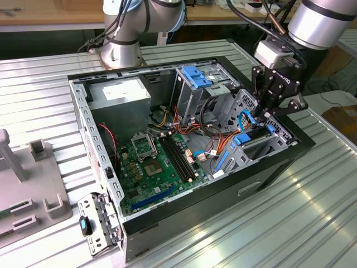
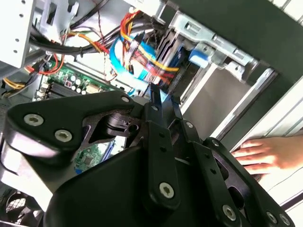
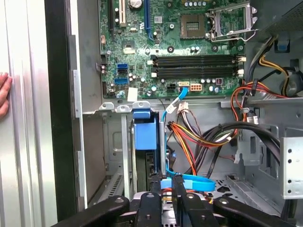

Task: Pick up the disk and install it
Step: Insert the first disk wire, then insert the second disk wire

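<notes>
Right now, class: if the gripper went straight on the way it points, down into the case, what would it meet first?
Probably the blue cable looped just ahead of the gripper; beyond it lie the orange wire bundle and the blue-topped drive bay. Depth is unclear.

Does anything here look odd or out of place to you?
Yes: a person's hand rests on the ribbed table right beside the open computer case, while the gripper is down among the loose cables near the blue drive carrier.
</notes>
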You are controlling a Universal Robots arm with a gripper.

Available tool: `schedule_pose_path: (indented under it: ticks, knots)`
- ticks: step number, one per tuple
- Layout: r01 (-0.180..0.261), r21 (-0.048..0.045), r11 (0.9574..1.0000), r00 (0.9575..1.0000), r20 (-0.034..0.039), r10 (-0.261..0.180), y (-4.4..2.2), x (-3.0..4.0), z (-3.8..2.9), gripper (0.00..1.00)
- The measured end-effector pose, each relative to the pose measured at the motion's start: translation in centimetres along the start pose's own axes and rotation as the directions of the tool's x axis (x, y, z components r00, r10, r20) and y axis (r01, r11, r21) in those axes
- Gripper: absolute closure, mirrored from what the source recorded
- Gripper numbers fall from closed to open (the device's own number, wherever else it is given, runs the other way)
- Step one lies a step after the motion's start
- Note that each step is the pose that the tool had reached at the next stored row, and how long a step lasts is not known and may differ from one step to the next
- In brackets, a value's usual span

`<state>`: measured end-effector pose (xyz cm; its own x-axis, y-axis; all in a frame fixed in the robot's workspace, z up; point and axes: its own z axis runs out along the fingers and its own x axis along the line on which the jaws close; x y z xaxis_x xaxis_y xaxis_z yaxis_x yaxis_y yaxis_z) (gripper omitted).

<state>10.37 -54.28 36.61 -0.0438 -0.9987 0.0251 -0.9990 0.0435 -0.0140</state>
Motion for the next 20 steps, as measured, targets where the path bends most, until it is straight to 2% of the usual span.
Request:
schedule_pose_path:
  ticks: [4, 18, 20]
  knots:
    - [0.0, 0.0001, 1.0, 1.0, -0.0002, 0.0, 0.01, -0.22, -0.01, 0.76]
    - [0.0, 0.0001, 1.0, 1.0, -0.0002, 0.0, 0.01, -0.29, -0.01, 0.76]
    - [0.0, 0.0001, 1.0, 1.0, -0.0003, 0.0, 0.01, 0.04, 0.0, 0.76]
